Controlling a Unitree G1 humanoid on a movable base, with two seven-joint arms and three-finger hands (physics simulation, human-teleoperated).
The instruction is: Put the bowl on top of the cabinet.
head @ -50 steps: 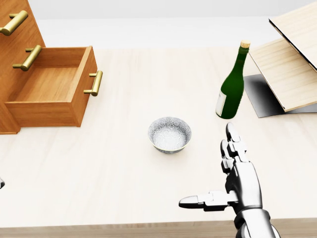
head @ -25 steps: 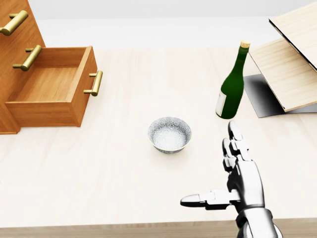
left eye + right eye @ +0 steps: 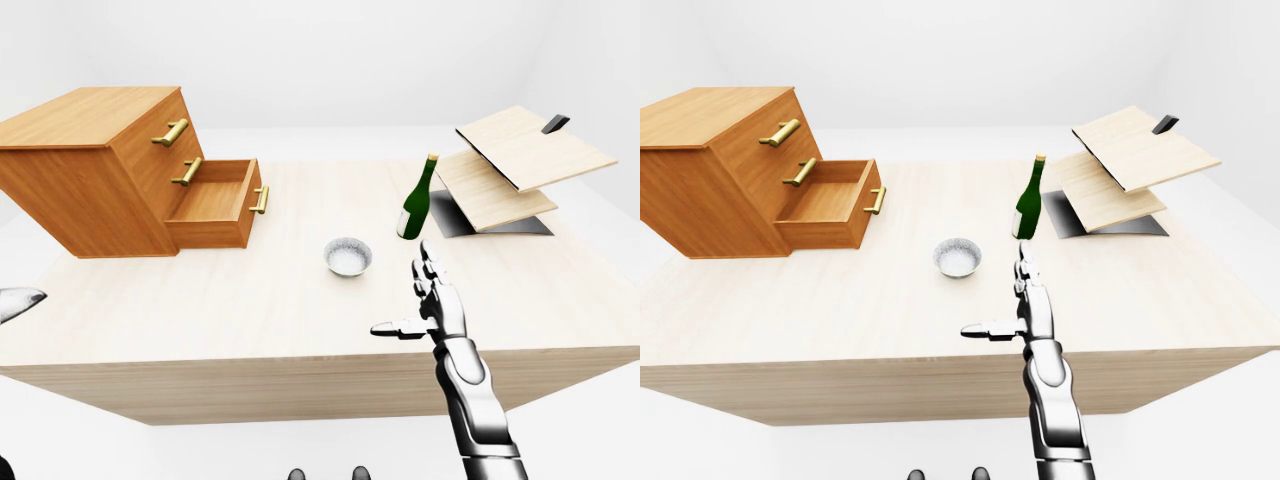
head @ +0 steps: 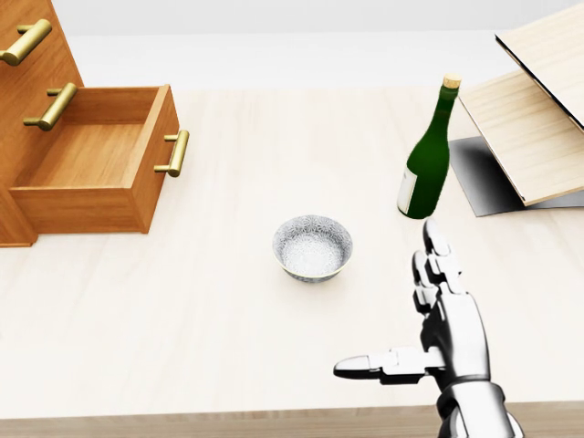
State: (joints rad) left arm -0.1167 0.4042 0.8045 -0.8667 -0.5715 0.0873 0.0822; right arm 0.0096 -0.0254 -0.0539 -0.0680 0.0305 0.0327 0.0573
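A small speckled white bowl stands upright on the pale wooden table, near the middle of the head view. The wooden cabinet sits at the table's left, its flat top bare, its lowest drawer pulled out. My right hand is open to the lower right of the bowl, fingers pointing up the view and thumb stretched left, holding nothing and apart from the bowl. Only a grey tip of my left hand shows at the left edge of the left-eye view.
A green corked bottle stands upright, up and to the right of the bowl, just above my right hand. Slanted wooden boards on a dark stand fill the upper right. The table's near edge runs below my hand.
My right hand has drifted slightly right and up in the head view, still open. The small sliver at the head view's left edge is gone. Bowl unmoved.
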